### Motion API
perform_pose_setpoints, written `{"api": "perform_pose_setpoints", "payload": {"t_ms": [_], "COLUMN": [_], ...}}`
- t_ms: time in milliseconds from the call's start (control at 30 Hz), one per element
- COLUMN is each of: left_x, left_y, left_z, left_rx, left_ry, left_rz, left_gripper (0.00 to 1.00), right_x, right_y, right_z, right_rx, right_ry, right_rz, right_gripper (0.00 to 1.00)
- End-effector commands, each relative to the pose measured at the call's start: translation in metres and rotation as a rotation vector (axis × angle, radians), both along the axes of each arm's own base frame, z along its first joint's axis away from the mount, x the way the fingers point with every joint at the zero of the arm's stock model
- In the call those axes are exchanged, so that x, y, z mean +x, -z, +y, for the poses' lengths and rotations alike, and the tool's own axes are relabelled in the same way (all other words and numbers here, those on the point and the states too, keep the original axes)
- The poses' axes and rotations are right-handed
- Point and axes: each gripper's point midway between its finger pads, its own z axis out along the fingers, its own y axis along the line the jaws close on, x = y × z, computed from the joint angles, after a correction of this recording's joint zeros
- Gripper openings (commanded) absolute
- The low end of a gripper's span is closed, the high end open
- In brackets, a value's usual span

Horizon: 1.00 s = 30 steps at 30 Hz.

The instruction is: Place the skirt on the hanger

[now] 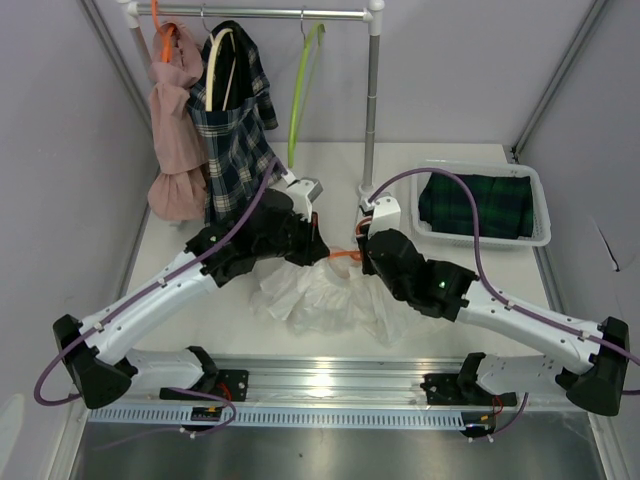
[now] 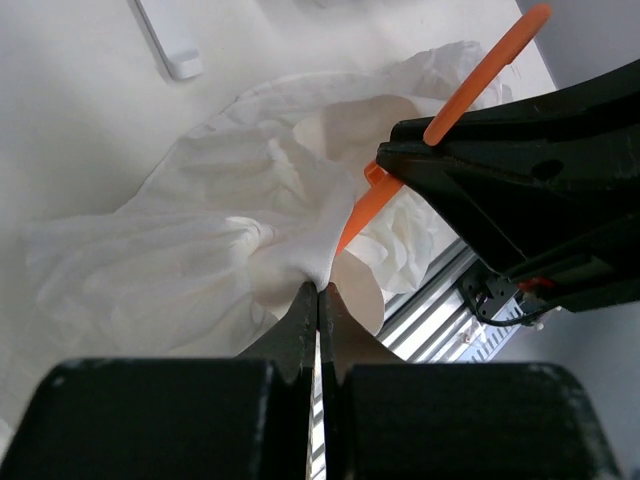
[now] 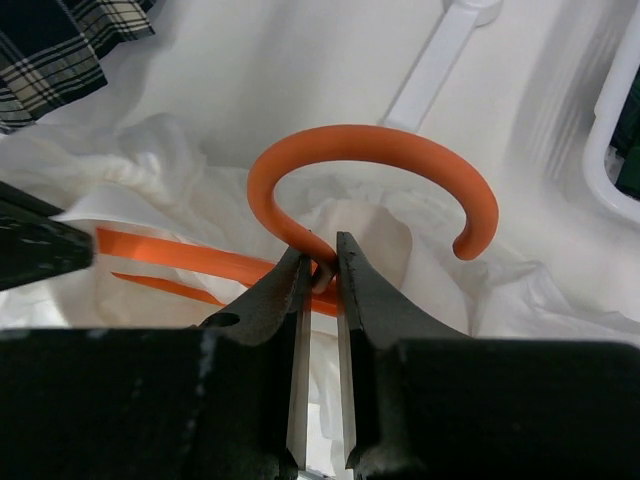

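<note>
A crumpled white skirt (image 1: 325, 295) is held up over the table between the two arms. An orange hanger (image 3: 370, 160) rests partly inside it, hook curving up over the cloth. My right gripper (image 3: 322, 262) is shut on the hanger's neck just below the hook. My left gripper (image 2: 318, 290) is shut on a pinched fold of the white skirt (image 2: 200, 240), its jaws pressed together. In the left wrist view an orange hanger arm (image 2: 470, 80) runs diagonally past the black right gripper body. From above, only a short piece of the orange hanger (image 1: 345, 254) shows between the gripper heads.
A clothes rail (image 1: 260, 12) at the back carries a pink garment (image 1: 175, 150), a plaid skirt (image 1: 235, 130) and an empty green hanger (image 1: 303, 85). Its post (image 1: 372, 100) stands behind the grippers. A white basket (image 1: 540, 205) with dark plaid cloth sits at the right.
</note>
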Motion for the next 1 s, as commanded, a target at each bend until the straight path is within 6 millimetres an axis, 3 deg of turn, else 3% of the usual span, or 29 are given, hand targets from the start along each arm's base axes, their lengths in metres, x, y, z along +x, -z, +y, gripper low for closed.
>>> {"api": "perform_pose_setpoints", "payload": {"t_ms": [0, 200, 267, 367, 400, 500, 633, 800, 967], "left_x": [0.001, -0.001, 0.000, -0.004, -0.005, -0.013, -0.021, -0.033, -0.045], "left_y": [-0.026, -0.024, -0.025, -0.031, -0.037, -0.056, -0.082, -0.112, -0.118], "left_z": [-0.007, 0.002, 0.006, 0.011, 0.011, 0.014, 0.015, 0.017, 0.022], "left_rx": [-0.045, -0.016, -0.003, 0.008, -0.004, -0.029, -0.073, -0.126, -0.081], "left_ry": [0.008, -0.003, -0.009, 0.017, 0.030, 0.087, 0.145, 0.225, 0.318], "left_rz": [-0.060, -0.071, -0.082, -0.115, -0.134, -0.209, -0.304, -0.410, -0.466], "left_gripper": [0.00, 0.00, 0.02, 0.18, 0.33, 0.45, 0.51, 0.58, 0.61], "right_x": [0.003, -0.001, -0.007, -0.013, -0.015, -0.021, -0.027, -0.035, -0.038], "right_y": [-0.042, -0.038, -0.047, -0.069, -0.074, -0.081, -0.082, -0.098, -0.117], "right_z": [0.011, 0.024, 0.027, 0.023, 0.021, 0.018, 0.019, 0.010, -0.005], "right_rx": [0.078, 0.067, 0.086, 0.132, 0.138, 0.151, 0.161, 0.208, 0.257], "right_ry": [0.009, -0.010, -0.027, -0.047, -0.053, -0.081, -0.110, -0.149, -0.183], "right_rz": [-0.078, -0.064, -0.075, -0.093, -0.093, -0.090, -0.074, -0.081, -0.088], "right_gripper": [0.00, 0.00, 0.00, 0.00, 0.00, 0.00, 0.00, 0.00, 0.00]}}
